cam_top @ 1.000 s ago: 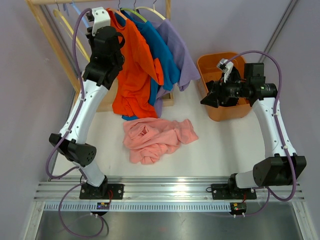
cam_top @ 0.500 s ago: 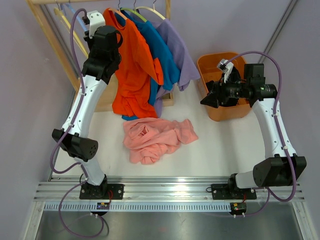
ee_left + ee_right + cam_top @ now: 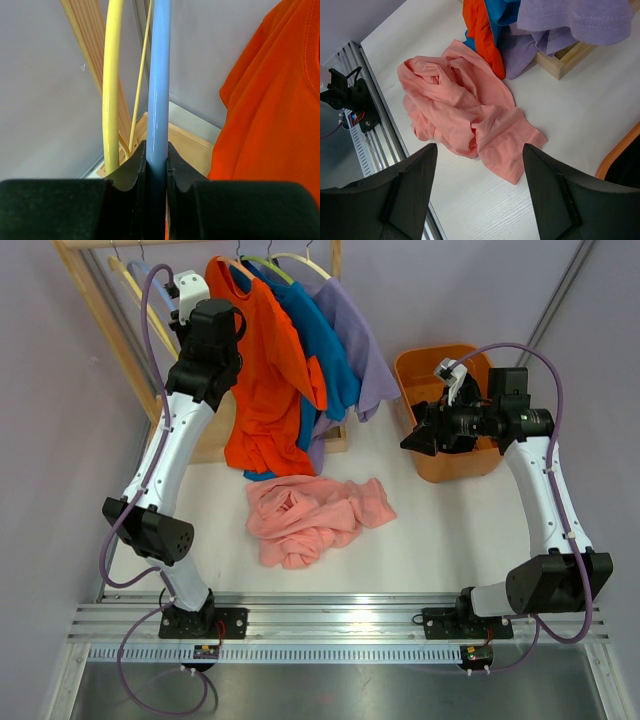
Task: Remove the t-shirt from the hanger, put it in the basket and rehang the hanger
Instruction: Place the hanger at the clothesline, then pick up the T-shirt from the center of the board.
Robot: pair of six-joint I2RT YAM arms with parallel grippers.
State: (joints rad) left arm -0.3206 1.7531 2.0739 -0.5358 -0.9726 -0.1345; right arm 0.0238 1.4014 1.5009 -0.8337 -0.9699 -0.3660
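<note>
A white, faintly grained table (image 3: 450,530) stands between plain lilac walls (image 3: 450,290), with a ribbed aluminium rail (image 3: 340,610) along its near edge. At far left stands a pale wooden rack (image 3: 100,310) of square-section posts. From it hang three soft jersey garments, overlapping from left to right: an orange t-shirt (image 3: 265,380), a blue t-shirt (image 3: 320,340) and a lilac t-shirt (image 3: 365,360), whose loose hems drape down to the rack's base. A pink t-shirt (image 3: 310,515) lies crumpled in rounded folds on the table, near and slightly right of the rack, off any hanger. A smooth orange bin (image 3: 460,465) with rounded corners sits at far right.

The left gripper (image 3: 156,155) is raised at the rack's left end, its black jaws clamped on the smooth, round bar of a light blue hanger (image 3: 159,75). A yellow hanger (image 3: 112,75) hangs just to its left; the orange t-shirt hangs to its right. The right gripper (image 3: 479,147) hovers beside the bin, its jaws spread wide and holding nothing.
</note>
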